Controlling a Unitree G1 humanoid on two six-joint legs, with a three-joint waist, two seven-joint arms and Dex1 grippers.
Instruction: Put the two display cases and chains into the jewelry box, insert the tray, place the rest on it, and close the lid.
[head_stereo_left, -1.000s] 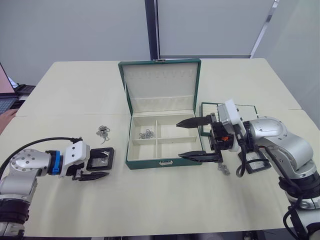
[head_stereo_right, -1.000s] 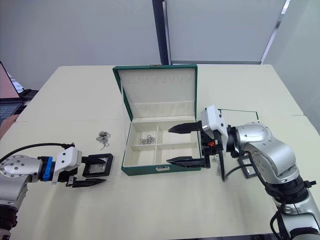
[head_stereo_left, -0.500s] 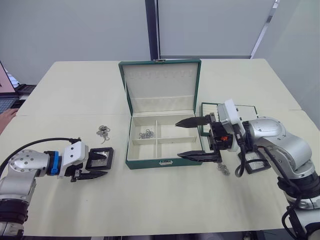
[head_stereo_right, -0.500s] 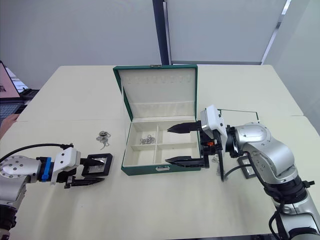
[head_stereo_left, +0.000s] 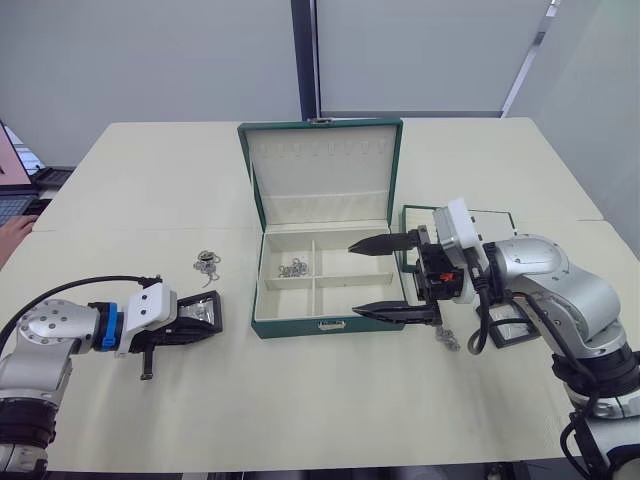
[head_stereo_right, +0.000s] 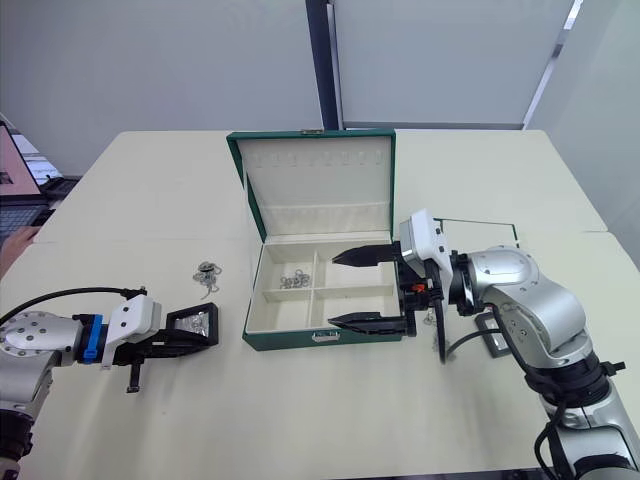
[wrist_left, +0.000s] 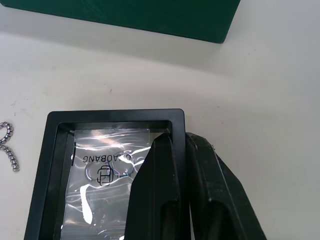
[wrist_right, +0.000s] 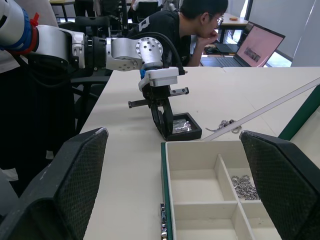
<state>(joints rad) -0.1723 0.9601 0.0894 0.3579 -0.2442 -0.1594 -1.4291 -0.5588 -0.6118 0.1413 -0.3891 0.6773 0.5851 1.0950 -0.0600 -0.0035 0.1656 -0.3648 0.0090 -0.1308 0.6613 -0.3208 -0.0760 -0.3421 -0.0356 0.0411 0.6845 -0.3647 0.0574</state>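
While the left gripper (wrist_left: 181, 172) has its jaws pinched on the frame edge of a display case (wrist_left: 105, 170), that case lies flat on the desk (head_stereo_left: 300, 400), left of the jewelry box (head_stereo_left: 330, 290). Right gripper (head_stereo_left: 385, 277) hovers w/ jaws spread wide over the box's right compartments, touching nothing. Box sits open, lid (head_stereo_left: 320, 180) upright; one chain (head_stereo_left: 293, 268) lies in the back-left compartment. Another chain (head_stereo_left: 206, 264) is on the desk btwn box and left arm, a third (head_stereo_left: 447, 339) just beside the box's right front corner. Tray (head_stereo_left: 495, 225) and second case (head_stereo_left: 510, 330) lie right of the box, partly behind the right arm.
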